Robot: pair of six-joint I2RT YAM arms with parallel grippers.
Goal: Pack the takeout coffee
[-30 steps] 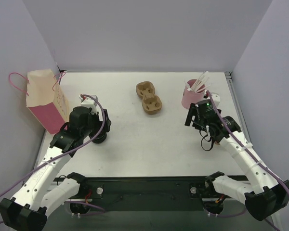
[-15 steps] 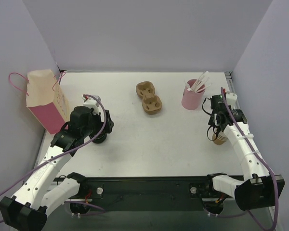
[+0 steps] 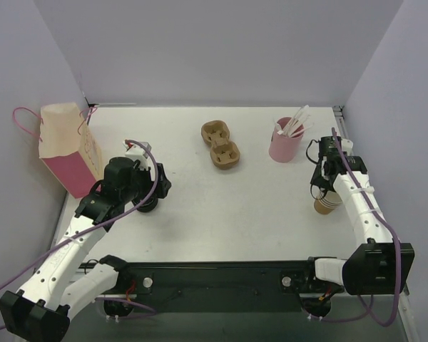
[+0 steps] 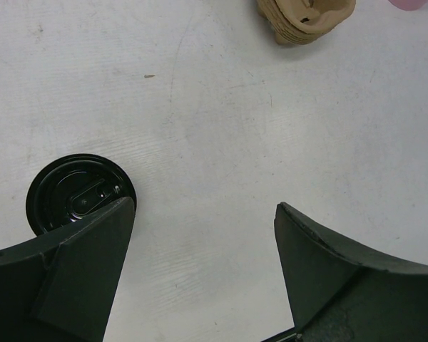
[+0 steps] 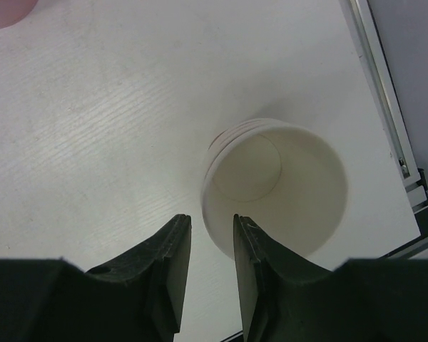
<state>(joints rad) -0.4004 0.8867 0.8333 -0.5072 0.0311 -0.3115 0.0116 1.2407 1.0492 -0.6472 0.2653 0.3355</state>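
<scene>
A stack of kraft-brown paper cups [image 3: 327,206] stands near the table's right edge. In the right wrist view the top cup [image 5: 274,189] shows its white inside and is empty. My right gripper [image 3: 322,187] hovers just above the stack's rim. In the right wrist view the right gripper [image 5: 212,224] has its jaws a narrow gap apart, in line with the cup's near wall, not closed on it. My left gripper [image 3: 157,187] is wide open and empty over bare table [image 4: 203,206].
A black round lid [image 4: 78,192] lies by my left finger; it also shows from above [image 3: 148,205]. The pulp two-hole tray [image 3: 221,146] sits mid-back. The pink cup with white sticks [image 3: 284,146] stands behind the right gripper. A pink-and-cream paper bag [image 3: 68,146] stands far left.
My right arm has swung right, from in front of the pink cup to over the cup stack at the right edge. The left arm has barely moved.
</scene>
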